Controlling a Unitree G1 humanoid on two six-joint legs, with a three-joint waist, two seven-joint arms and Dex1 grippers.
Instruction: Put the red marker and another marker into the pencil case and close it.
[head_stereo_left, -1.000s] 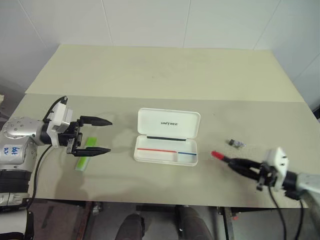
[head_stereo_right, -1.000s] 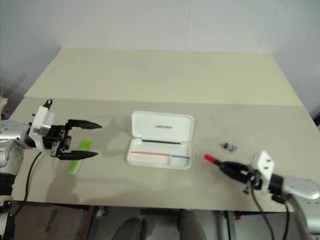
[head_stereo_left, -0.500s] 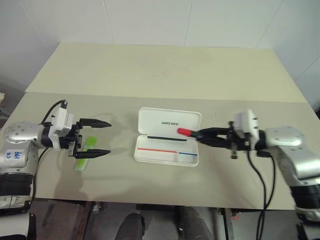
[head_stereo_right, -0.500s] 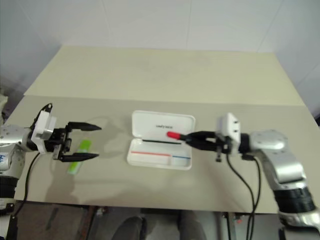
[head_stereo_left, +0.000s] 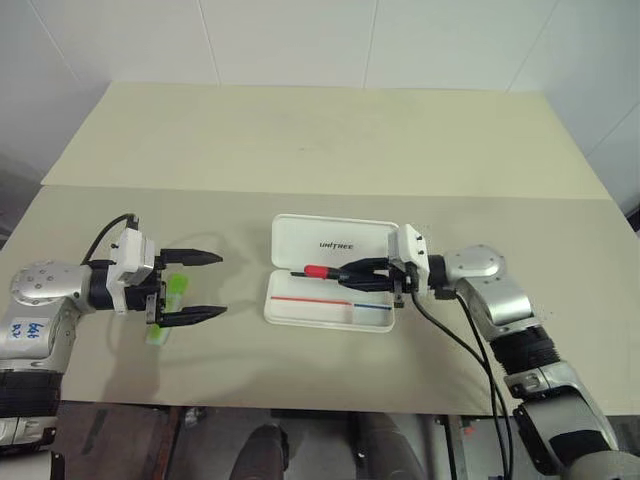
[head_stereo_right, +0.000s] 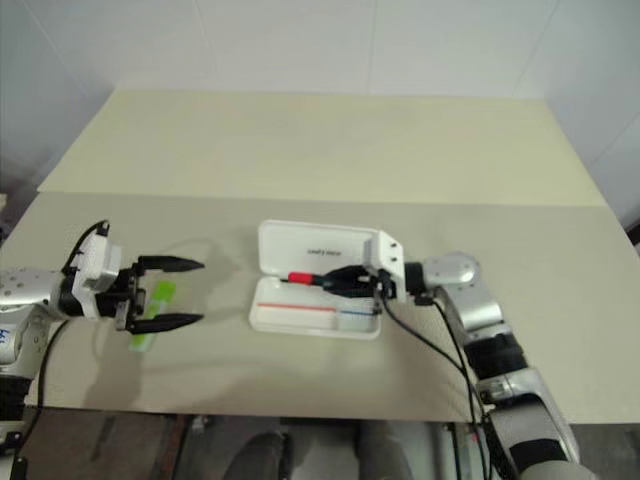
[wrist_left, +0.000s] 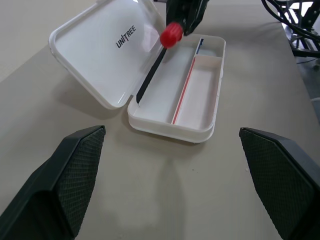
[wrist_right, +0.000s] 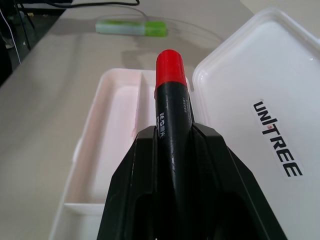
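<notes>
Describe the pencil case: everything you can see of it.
The pencil case is a white box of what looks like hard plastic, with rounded corners, lying open on the table. Its hinged lid is tipped back and bears dark UNITREE lettering. The shallow tray has a red-and-blue stripe along its floor and a divider walling off one end. The tray holds nothing. The right gripper holds the red marker above the tray near the hinge.

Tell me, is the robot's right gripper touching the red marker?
Touching. In the right wrist view the right gripper's fingers are clamped tight around the red marker, whose red cap sticks out over the open case.
</notes>
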